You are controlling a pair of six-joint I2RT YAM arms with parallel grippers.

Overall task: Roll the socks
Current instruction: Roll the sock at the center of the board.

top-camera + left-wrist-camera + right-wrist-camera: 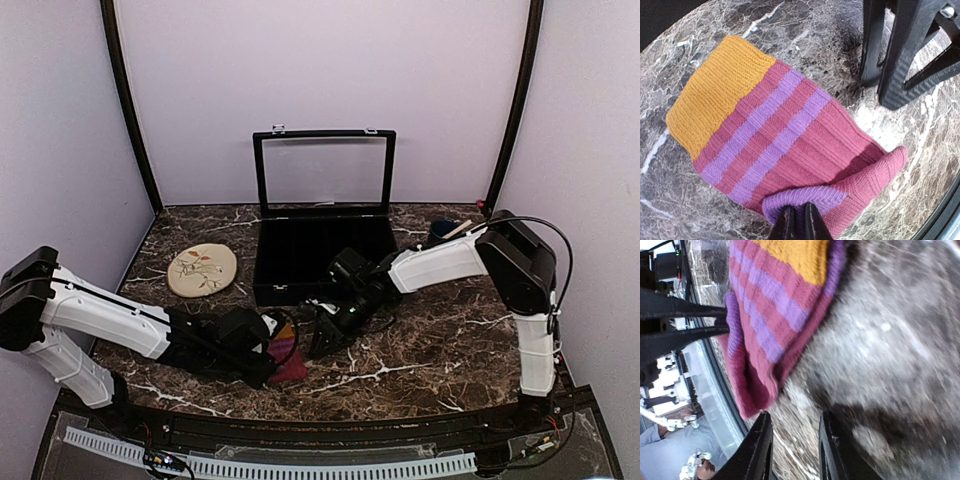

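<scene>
The dark brown marble counter (pixel 430 350), veined with white and glossy, fills the lower half of the top view. A black box (pixel 320 255) stands at centre with its glass lid upright. A flat tan oval mat (pixel 202 270) with a leaf drawing lies to the box's left. Only one sock shows: the maroon sock (pixel 780 135), low and centre in the top view, just below and to the left of the box. It is a soft ribbed knit, maroon crossed by purple stripes, with a mustard-orange end. It lies flat on the stone, the orange end toward the upper left of the left wrist view. The cream sock cannot be made out anywhere. The left hand (pixel 799 207) is pinched shut on the purple-edged end at the bottom of that view, and this end is lifted and folded over onto the body. The right hand (pixel 796 417) sits just beside the sock, its two black fingers moderately apart with only marble between them. The step in hand looks like the first turn of the roll. The next move probably calls for carrying the folded lip on toward the orange end while the right hand pins the body, since loose knit on polished stone may slide.
</scene>
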